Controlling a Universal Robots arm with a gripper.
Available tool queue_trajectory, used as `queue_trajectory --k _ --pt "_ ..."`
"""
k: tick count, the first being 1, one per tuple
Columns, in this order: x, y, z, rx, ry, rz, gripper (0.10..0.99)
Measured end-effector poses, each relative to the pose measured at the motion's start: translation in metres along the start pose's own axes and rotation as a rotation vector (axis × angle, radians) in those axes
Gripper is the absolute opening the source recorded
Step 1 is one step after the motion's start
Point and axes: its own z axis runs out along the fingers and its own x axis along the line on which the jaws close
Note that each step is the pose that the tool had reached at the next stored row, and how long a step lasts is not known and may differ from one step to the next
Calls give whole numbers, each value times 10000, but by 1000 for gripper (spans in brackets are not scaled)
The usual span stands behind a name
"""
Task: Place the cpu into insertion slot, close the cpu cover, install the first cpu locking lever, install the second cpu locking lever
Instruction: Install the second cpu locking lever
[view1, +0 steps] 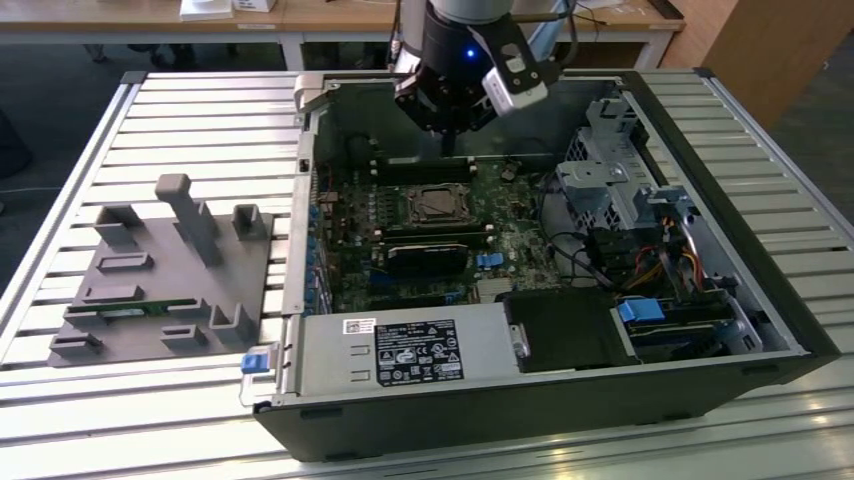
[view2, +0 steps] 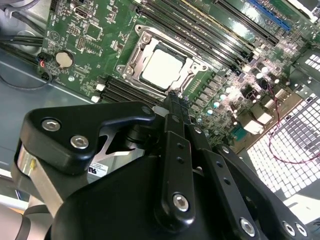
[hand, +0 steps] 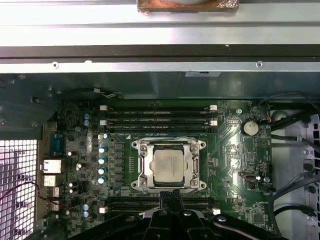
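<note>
The cpu (hand: 167, 166) lies flat in the insertion slot (hand: 168, 143) on the green board, its pale metal top facing up. It also shows in the exterior view (view1: 434, 207) and the second wrist view (view2: 162, 67). The silvery cpu cover (hand: 141, 166) lies down around the chip as a frame (view2: 131, 64). My gripper (view1: 450, 140) hangs above the board inside the open computer case, just off the socket's edge. Its black fingertips (view2: 175, 98) are pressed together with nothing between them, and its tip (hand: 170, 196) is apart from the socket.
Long black memory slots (hand: 159, 116) run beside the socket. In the exterior view the case holds a power supply (view1: 400, 352) in front and a drive cage (view1: 603, 175) at the view's right. A grey fixture block (view1: 167, 275) stands on the slatted table (view1: 200, 110) at the view's left.
</note>
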Motion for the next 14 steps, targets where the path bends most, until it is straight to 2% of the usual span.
queue_trajectory --k 14 --pt "-1 -4 45 0 0 0 106"
